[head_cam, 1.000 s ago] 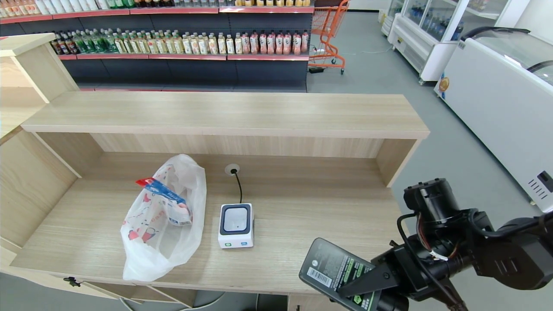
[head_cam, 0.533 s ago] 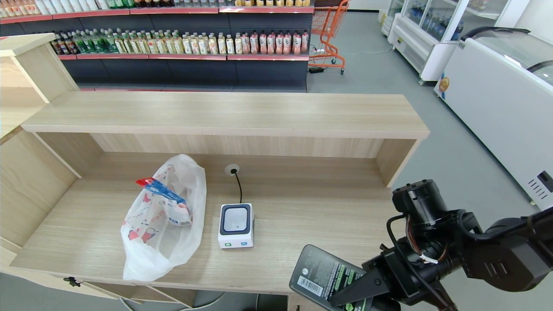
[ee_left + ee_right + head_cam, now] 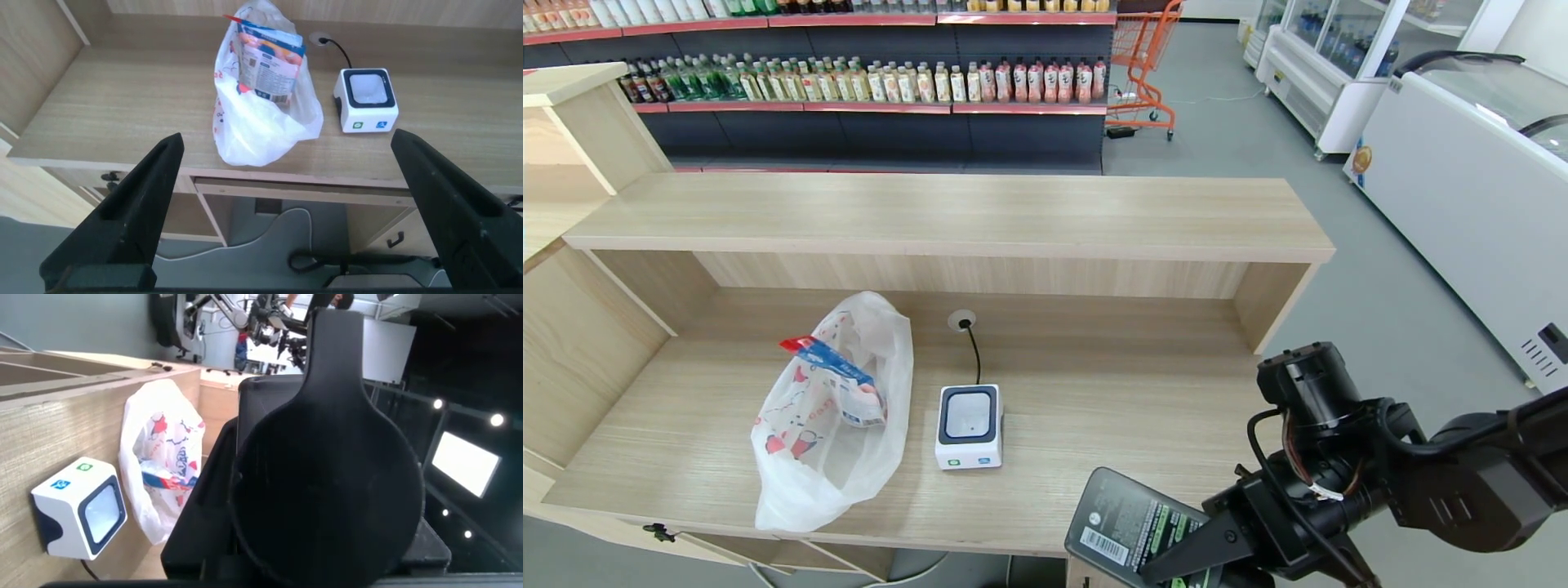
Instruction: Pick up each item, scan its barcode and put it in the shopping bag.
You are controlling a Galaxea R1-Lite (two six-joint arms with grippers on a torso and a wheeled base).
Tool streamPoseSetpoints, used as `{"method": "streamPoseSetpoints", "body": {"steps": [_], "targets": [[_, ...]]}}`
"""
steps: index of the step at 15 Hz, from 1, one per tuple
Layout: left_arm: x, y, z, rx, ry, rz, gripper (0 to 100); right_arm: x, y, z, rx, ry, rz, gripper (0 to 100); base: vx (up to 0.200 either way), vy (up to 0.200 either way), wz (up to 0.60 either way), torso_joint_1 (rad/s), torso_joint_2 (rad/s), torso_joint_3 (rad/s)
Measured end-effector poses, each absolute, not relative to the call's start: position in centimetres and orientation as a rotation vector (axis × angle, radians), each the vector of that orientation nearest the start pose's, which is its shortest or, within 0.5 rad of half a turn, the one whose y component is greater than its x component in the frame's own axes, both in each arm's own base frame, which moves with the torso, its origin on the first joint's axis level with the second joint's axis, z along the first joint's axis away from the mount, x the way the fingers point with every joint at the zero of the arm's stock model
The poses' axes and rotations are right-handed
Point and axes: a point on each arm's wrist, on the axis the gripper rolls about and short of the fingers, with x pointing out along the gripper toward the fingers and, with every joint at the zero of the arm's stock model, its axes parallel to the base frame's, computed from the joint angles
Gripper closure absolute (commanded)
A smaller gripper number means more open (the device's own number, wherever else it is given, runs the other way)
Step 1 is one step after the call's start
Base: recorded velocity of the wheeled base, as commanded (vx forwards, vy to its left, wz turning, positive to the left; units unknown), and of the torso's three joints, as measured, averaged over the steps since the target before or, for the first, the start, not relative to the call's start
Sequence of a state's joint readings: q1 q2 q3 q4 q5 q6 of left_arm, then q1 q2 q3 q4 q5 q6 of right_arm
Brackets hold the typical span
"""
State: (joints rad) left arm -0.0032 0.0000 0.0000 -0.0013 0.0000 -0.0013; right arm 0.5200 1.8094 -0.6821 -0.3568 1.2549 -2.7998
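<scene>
A dark flat pack [image 3: 1131, 527] with green print and a white barcode label hangs over the counter's near right edge, with my right gripper [image 3: 1205, 543] shut on it. In the right wrist view the pack [image 3: 327, 465] blocks most of the scene. The white barcode scanner [image 3: 969, 425] sits mid-counter, window up, left of the pack. Further left the white plastic shopping bag [image 3: 825, 425] lies with a blue and red snack pack [image 3: 837, 380] in its mouth. My left gripper [image 3: 288, 145] hovers open in front of the counter, facing the bag [image 3: 261, 114] and scanner [image 3: 368, 88].
The scanner's black cable [image 3: 974, 351] runs to a hole at the back of the counter [image 3: 1094, 384]. A raised ledge [image 3: 947, 216] and wooden side walls enclose the counter. Drink shelves stand behind, and white freezers [image 3: 1462, 188] at the right.
My right gripper has carried the dark pack a little to the left, nearer the counter's front edge. Bag and scanner have not moved.
</scene>
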Motion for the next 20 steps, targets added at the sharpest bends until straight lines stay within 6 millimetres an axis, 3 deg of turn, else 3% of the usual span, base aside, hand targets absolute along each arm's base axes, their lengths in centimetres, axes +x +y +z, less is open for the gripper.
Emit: {"method": "streamPoseSetpoints", "body": {"steps": [5,8,10,13,16,20], "targets": [[-2.3,0.0,7.6,-0.001,-0.001,-0.003,0,22.7,15.5,10.6,2.055,2.405,-1.740,100,0.000,0.000,0.00,0.000,0.00,0.000],[-2.3,0.0,7.6,-0.001,-0.001,-0.003,0,22.3,14.5,12.2,2.113,2.385,-1.814,100,0.000,0.000,0.00,0.000,0.00,0.000],[-2.3,0.0,7.6,-0.001,-0.001,-0.003,0,22.1,13.0,14.1,2.248,2.299,-1.985,100,0.000,0.000,0.00,0.000,0.00,0.000],[-2.3,0.0,7.6,-0.001,-0.001,-0.003,0,21.2,9.8,16.6,2.486,2.196,-2.039,100,0.000,0.000,0.00,0.000,0.00,0.000],[-2.3,0.0,7.6,-0.001,-0.001,-0.003,0,18.5,6.6,15.9,2.515,1.804,-2.691,100,0.000,0.000,0.00,0.000,0.00,0.000],[-2.3,0.0,7.6,-0.001,-0.001,-0.003,0,16.9,5.6,17.4,2.219,1.130,-3.663,100,0.000,0.000,0.00,0.000,0.00,0.000]]}}
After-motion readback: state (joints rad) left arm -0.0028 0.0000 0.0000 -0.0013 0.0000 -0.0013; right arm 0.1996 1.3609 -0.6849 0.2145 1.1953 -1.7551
